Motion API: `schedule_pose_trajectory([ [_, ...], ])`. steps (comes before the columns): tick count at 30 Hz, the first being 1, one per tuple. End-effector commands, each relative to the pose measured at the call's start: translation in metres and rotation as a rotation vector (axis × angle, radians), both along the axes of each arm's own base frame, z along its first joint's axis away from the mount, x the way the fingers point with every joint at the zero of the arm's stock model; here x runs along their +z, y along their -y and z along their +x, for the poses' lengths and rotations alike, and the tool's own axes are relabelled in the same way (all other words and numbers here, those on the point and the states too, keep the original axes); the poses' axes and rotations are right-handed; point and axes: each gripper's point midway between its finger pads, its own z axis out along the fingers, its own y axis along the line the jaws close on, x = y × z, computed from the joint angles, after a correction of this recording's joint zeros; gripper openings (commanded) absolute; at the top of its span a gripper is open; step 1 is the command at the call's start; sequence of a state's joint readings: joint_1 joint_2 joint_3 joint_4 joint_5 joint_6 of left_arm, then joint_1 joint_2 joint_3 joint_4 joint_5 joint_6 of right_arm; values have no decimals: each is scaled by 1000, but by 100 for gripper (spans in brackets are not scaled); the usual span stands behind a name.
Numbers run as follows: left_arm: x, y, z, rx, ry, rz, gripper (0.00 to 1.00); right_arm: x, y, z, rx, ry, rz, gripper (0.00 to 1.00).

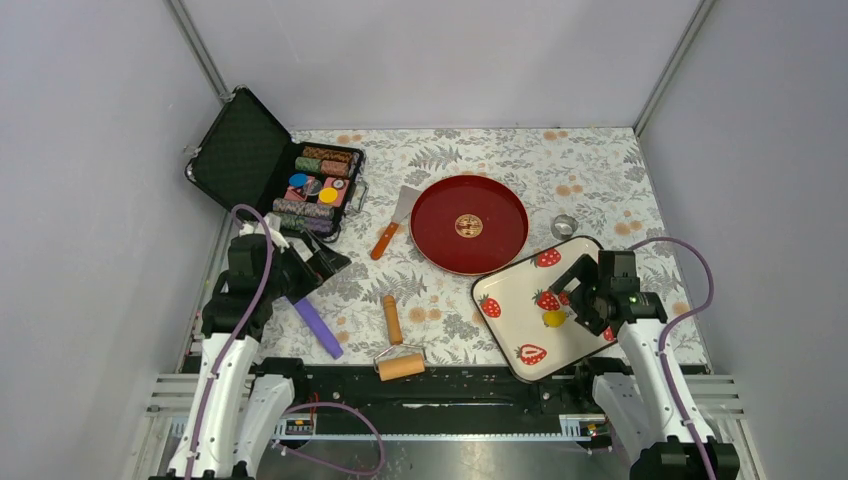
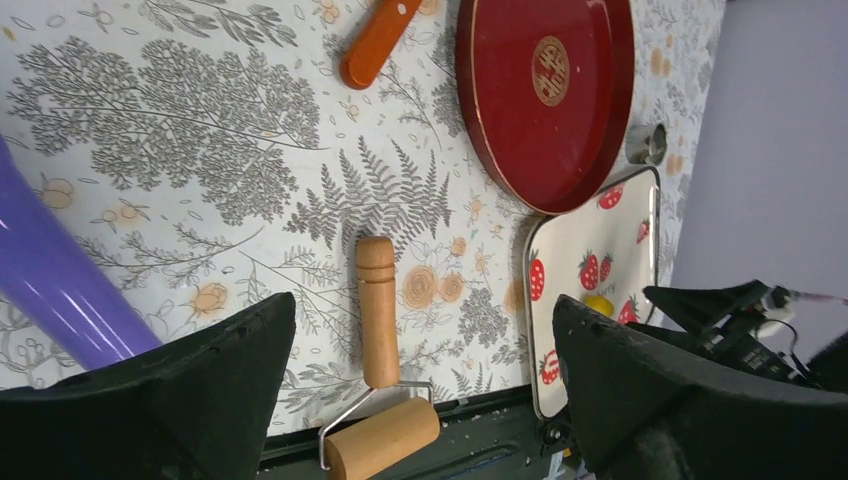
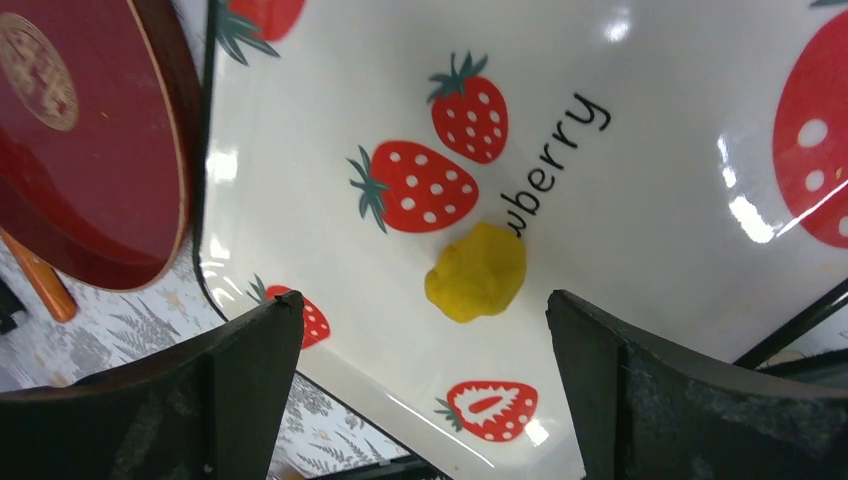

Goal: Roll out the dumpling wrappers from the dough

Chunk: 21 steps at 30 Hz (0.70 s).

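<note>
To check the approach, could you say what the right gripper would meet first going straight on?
Most likely the dough, which lies on the strawberry tray in line with its open jaws.

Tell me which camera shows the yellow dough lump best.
Right wrist: the dough sits mid-frame, close and unobstructed, lying on the strawberry tray. Top external shows only a small yellow spot on that tray; left wrist catches a tiny, distant yellow bit.
</note>
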<state>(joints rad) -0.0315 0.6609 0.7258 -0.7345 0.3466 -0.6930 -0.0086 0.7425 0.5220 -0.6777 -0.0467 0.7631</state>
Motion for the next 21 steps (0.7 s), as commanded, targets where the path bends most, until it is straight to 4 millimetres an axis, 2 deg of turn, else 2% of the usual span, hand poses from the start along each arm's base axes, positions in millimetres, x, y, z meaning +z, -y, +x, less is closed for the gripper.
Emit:
schedule_pose_trajectory([
  [1,14,14,-5,-43,41,-85,99,-6,-10,-21,72,-91,29,98],
  [4,12,18,-11,-57,36,-111,99,-11,-10,-28,90,-125,28,98],
  [6,13,19,-15,-68,41,-113,99,-10,-14,-24,118,-113,39,98],
  [10,21,18,-24,-96,54,-77,99,2,-24,-15,186,-77,78,99],
  [16,27,19,-29,-138,40,-53,99,13,-44,-14,277,-86,134,99],
  [19,29,23,-31,-221,56,-29,99,18,-56,-12,348,-94,117,99],
  [21,26,21,-32,-252,52,23,99,19,-61,-19,408,-148,70,99],
])
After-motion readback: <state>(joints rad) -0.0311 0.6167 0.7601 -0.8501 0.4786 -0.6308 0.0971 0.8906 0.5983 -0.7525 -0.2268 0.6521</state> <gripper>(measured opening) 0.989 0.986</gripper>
